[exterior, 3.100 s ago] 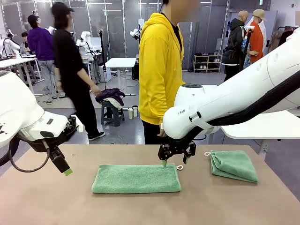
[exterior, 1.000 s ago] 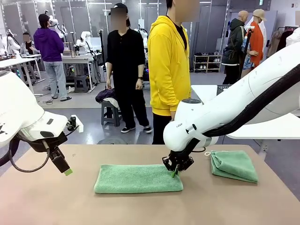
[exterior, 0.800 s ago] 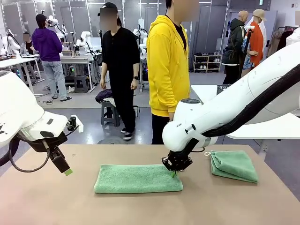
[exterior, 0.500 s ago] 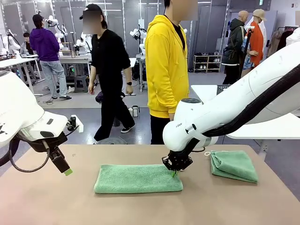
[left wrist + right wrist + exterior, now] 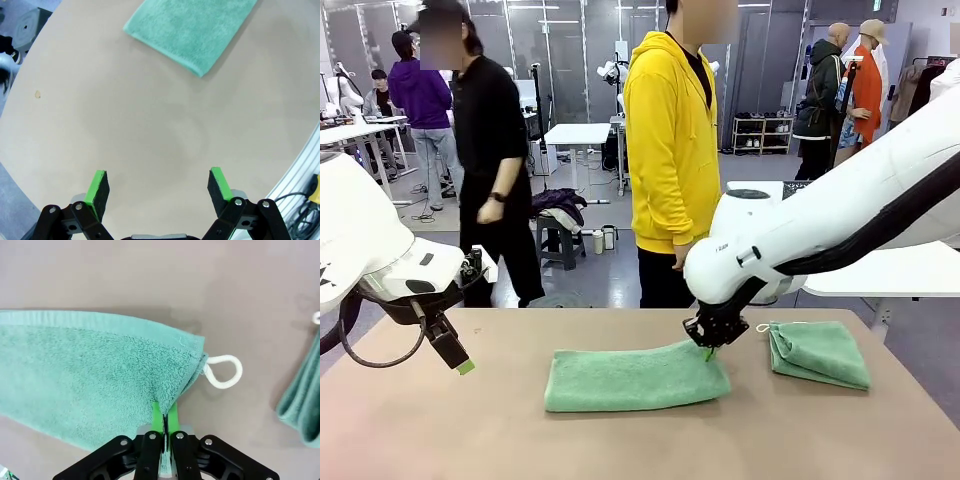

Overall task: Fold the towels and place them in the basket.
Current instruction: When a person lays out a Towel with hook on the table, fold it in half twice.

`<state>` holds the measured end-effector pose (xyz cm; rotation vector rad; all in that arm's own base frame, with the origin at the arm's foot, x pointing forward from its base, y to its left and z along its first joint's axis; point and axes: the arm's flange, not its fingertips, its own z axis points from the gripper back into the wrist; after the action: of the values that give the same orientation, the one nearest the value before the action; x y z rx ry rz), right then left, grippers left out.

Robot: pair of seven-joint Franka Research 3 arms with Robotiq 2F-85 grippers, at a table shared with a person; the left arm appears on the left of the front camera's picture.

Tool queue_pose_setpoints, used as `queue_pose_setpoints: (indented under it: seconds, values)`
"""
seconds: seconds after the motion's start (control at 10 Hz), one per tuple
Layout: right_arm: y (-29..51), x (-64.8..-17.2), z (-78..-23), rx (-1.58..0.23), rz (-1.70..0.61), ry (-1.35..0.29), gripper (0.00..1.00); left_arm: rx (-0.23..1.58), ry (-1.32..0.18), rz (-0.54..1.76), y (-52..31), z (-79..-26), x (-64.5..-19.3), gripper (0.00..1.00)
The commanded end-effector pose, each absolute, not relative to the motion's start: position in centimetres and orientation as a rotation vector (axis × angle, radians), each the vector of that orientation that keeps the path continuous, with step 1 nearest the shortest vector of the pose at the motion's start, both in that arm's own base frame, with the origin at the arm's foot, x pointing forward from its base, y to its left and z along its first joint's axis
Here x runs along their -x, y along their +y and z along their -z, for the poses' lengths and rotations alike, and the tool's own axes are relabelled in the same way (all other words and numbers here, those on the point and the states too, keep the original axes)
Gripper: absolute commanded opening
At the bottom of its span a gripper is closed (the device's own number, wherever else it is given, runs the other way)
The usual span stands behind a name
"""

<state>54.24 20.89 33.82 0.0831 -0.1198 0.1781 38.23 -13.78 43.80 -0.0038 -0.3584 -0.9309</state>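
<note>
Towels in view: 2 mint-green towels lie on the counter (image 5: 440, 440).
Middle towel (image 5: 635, 377): folded into a long strip near the counter's centre, its right corner lifted slightly off the surface.
Right towel (image 5: 820, 352): already folded into a compact bundle, resting to the right of the long one and apart from it.
Right gripper (image 5: 708, 347): fingers closed tight on the lifted corner of the middle towel; in the right wrist view the green pads pinch the terry just beside the white cord loop (image 5: 224, 371).
Left gripper (image 5: 157, 187): fingers spread wide and holding nothing, hovering above bare counter to the left, well apart from the middle towel's near end.
Done so far: 1 towel looks fully folded; the other has had at least 1 fold.
Left to do: judging by its length, the middle towel needs another fold across, then both towels must go into the basket.
Person: someone in a yellow hoodie (image 5: 670, 140) stands at the far side, hands not on the towels.
</note>
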Motion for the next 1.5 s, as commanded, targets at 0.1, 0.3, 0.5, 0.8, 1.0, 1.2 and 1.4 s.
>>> queue_pose_setpoints:
  seconds: [0.1, 0.3, 0.5, 0.8, 1.0, 1.2, 1.4]
  values:
    - [18.7, -53.3, -37.4, -0.026, -0.202, -0.144, 0.0, 0.001, -0.355, 0.915, -13.9, -43.7, -38.2, 1.0]
    - [19.5, -52.8, -38.8, -0.023, -0.225, -0.147, 0.0, 0.001, -0.355, 0.915, -13.9, -43.7, -38.2, 1.0]
    - [22.1, -52.2, -40.6, -0.038, -0.281, -0.152, 0.0, 0.001, -0.355, 0.915, -13.9, -43.7, -38.2, 1.0]
    - [28.3, -52.0, -42.1, -0.066, -0.306, -0.098, 0.0, 0.001, -0.355, 0.915, -13.9, -43.7, -38.2, 1.0]
    - [32.4, -52.5, -41.8, -0.078, -0.311, -0.063, 0.0, 0.001, -0.355, 0.915, -13.9, -43.7, -38.2, 1.0]
    - [35.8, -53.3, -40.8, -0.076, -0.317, -0.055, 0.0, 0.001, -0.355, 0.915, -13.9, -43.7, -38.2, 1.0]
    - [38.4, -53.7, -39.2, -0.122, -0.307, -0.016, 0.0, 0.001, -0.355, 0.915, -13.9, -43.7, -38.2, 1.0]
